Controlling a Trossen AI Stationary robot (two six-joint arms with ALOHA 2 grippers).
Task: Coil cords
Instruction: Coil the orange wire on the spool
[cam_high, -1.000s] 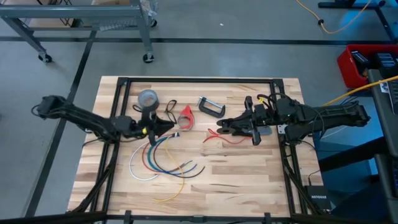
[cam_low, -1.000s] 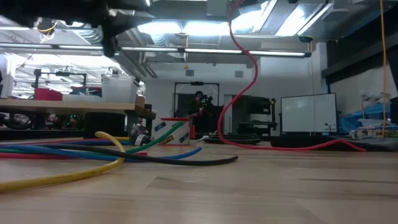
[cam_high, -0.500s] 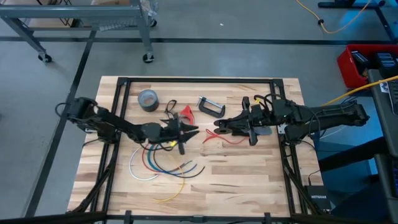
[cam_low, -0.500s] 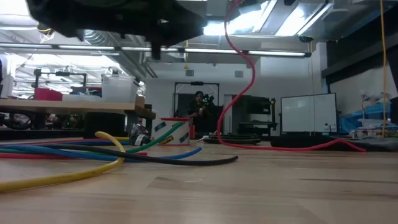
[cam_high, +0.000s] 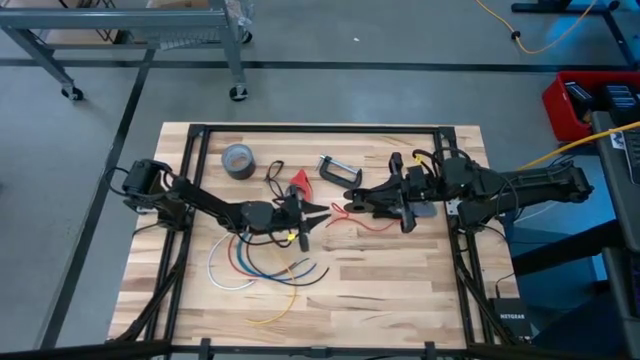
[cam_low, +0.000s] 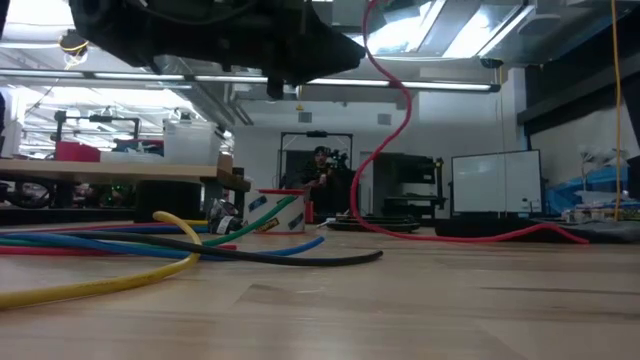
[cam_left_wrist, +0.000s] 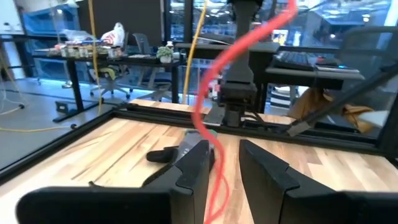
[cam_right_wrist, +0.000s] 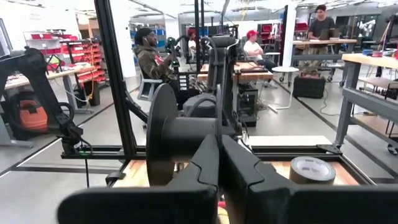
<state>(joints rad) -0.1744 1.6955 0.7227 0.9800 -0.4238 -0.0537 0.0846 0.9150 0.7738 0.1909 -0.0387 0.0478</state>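
Red thin wire (cam_left_wrist: 214, 134) now between left gripper's (cam_left_wrist: 222, 163) spread fingers after its reach; right gripper (cam_right_wrist: 219, 163) pinches small black round spool (cam_right_wrist: 169, 135), winding possible

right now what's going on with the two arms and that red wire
Both arms meet over the middle of the table. The right gripper is shut on the small black spool, holding it above the wood. The thin red wire trails from it onto the table and loops up high. The left gripper faces the spool, its fingers parted with the red wire running between them. The colored wire bundle and gray tape roll lie untouched.
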